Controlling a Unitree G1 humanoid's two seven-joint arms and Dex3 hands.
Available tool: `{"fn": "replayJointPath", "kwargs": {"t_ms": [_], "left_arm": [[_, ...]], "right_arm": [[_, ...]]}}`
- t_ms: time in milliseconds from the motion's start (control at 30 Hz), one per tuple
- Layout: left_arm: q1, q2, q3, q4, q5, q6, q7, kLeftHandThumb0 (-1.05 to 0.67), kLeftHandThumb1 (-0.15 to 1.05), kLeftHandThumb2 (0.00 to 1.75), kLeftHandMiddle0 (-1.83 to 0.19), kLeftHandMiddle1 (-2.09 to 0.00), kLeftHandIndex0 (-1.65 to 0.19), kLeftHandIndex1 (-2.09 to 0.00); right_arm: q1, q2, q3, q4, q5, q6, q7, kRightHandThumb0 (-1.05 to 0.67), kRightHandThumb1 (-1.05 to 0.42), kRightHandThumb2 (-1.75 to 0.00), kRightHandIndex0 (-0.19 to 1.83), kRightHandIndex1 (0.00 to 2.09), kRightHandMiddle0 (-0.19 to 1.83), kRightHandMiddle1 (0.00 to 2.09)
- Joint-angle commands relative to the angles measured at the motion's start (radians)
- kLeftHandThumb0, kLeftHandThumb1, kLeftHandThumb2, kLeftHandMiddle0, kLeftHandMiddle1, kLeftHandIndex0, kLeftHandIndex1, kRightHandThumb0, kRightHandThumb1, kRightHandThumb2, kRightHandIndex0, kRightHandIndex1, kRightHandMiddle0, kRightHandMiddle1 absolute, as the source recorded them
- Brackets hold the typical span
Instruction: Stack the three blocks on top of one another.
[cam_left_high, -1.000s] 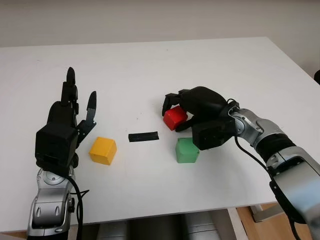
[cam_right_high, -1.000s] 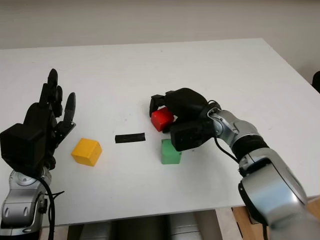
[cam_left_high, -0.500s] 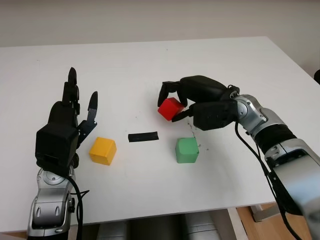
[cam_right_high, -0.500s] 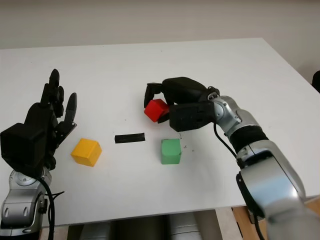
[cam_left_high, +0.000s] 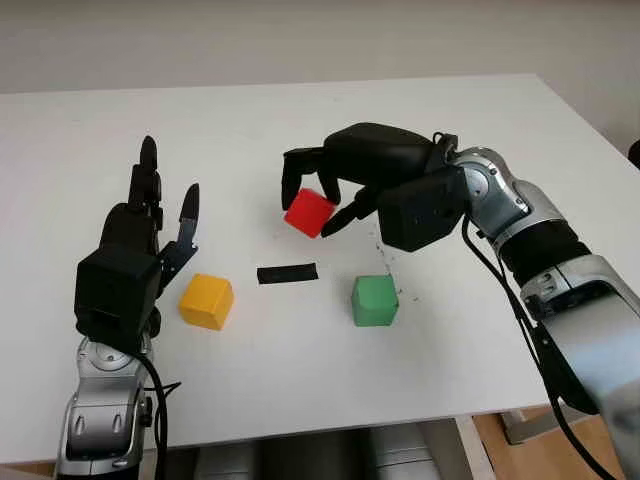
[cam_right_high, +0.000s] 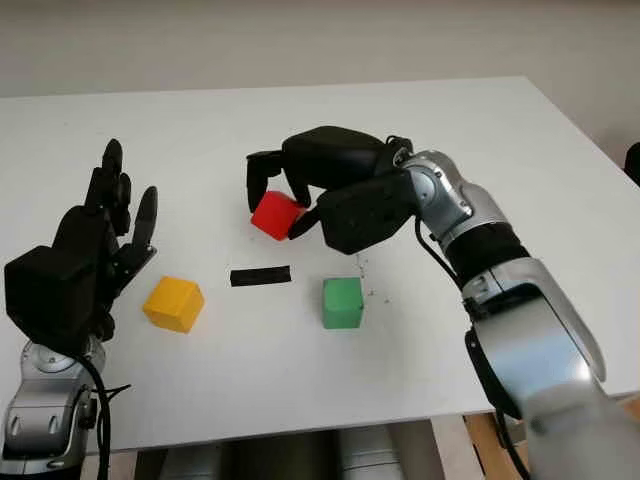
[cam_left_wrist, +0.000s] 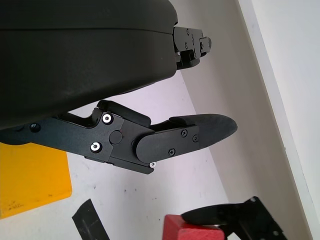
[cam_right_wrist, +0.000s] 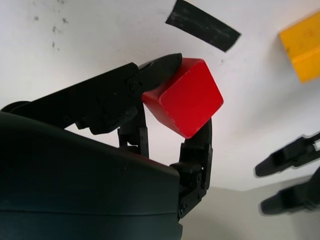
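My right hand (cam_left_high: 330, 195) grips the red block (cam_left_high: 308, 212) between its fingers (cam_right_wrist: 122, 95) and holds it tilted in the air above the middle of the white table (cam_left_high: 300, 120), over the far side of the strip of black tape (cam_left_high: 287, 273). The green block (cam_left_high: 374, 300) sits on the table toward the near edge, just right of the tape, and the yellow block (cam_left_high: 206, 301) lies left of the tape. My left hand (cam_left_high: 135, 250) is open above the table near its near left corner, just beside the yellow block
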Motion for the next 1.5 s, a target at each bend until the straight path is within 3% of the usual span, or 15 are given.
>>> {"fn": "replayJointPath", "kwargs": {"t_ms": [0,167,300,400,433,500,633,733,867,1100,1367,1467], "left_arm": [[0.013,-0.004,0.000,-0.020,0.003,0.003,0.007,-0.61,1.05,0.58,0.06,-0.05,0.08,-0.05],[0.020,-0.004,0.001,-0.032,0.000,0.014,0.004,-0.61,1.05,0.58,0.07,-0.05,0.08,-0.05],[0.021,-0.003,0.001,-0.032,0.003,0.016,0.006,-0.61,1.05,0.58,0.07,-0.05,0.08,-0.05],[0.021,-0.003,0.001,-0.031,0.001,0.013,0.005,-0.61,1.05,0.58,0.07,-0.05,0.08,-0.05],[0.021,-0.003,-0.001,-0.031,0.002,0.013,0.005,-0.60,1.05,0.58,0.07,-0.05,0.08,-0.05],[0.020,-0.003,-0.002,-0.030,0.004,0.012,0.006,-0.60,1.05,0.59,0.07,-0.05,0.08,-0.05],[0.020,-0.003,-0.003,-0.029,0.009,0.013,0.007,-0.59,1.05,0.59,0.07,-0.06,0.08,-0.05],[0.019,-0.002,-0.003,-0.029,0.008,0.013,0.005,-0.59,1.05,0.59,0.07,-0.05,0.08,-0.05],[0.017,-0.004,-0.006,-0.029,0.010,0.017,0.008,-0.59,1.05,0.59,0.07,-0.05,0.08,-0.05],[0.016,-0.005,-0.007,-0.027,0.014,0.014,0.011,-0.60,1.05,0.58,0.06,-0.06,0.08,-0.05],[0.022,-0.008,-0.009,-0.033,0.017,0.015,0.013,-0.58,1.05,0.59,0.07,-0.05,0.08,-0.05],[0.021,-0.010,-0.010,-0.032,0.017,0.016,0.014,-0.58,1.05,0.59,0.07,-0.05,0.08,-0.05]], "right_arm": [[-0.026,-0.005,0.017,-0.019,-0.034,-0.044,-0.039,-0.18,-0.93,-0.05,0.53,1.16,0.53,1.26],[-0.039,-0.008,0.065,0.013,-0.163,-0.131,-0.195,-0.07,-0.98,-0.08,0.47,1.32,0.51,1.38],[-0.058,-0.019,0.114,0.030,-0.296,-0.165,-0.371,-0.10,-0.96,-0.07,0.44,1.43,0.44,1.55],[-0.076,-0.028,0.170,0.038,-0.421,-0.168,-0.550,-0.12,-0.96,-0.06,0.44,1.82,0.36,1.91],[-0.084,-0.030,0.192,0.042,-0.463,-0.167,-0.612,-0.14,-0.95,-0.06,0.45,1.88,0.35,1.95],[-0.099,-0.032,0.233,0.058,-0.536,-0.159,-0.735,-0.17,-0.94,-0.05,0.45,1.96,0.34,1.98],[-0.131,-0.034,0.309,0.089,-0.645,-0.129,-0.911,-0.25,-0.94,-0.05,0.43,1.82,0.36,1.82],[-0.149,-0.030,0.351,0.110,-0.686,-0.109,-0.981,-0.28,-0.94,-0.05,0.43,1.87,0.37,1.82],[-0.163,-0.026,0.386,0.124,-0.698,-0.098,-1.005,-0.30,-0.94,-0.06,0.39,1.91,0.37,1.82],[-0.177,-0.019,0.408,0.126,-0.684,-0.093,-0.965,-0.30,-0.95,-0.06,0.37,1.76,0.34,1.77],[-0.158,0.016,0.361,0.189,-0.543,-0.143,-0.854,-0.22,-0.96,-0.06,0.40,1.89,0.34,1.87],[-0.156,0.025,0.355,0.202,-0.508,-0.158,-0.823,-0.18,-0.96,-0.06,0.38,1.84,0.34,1.91]]}}
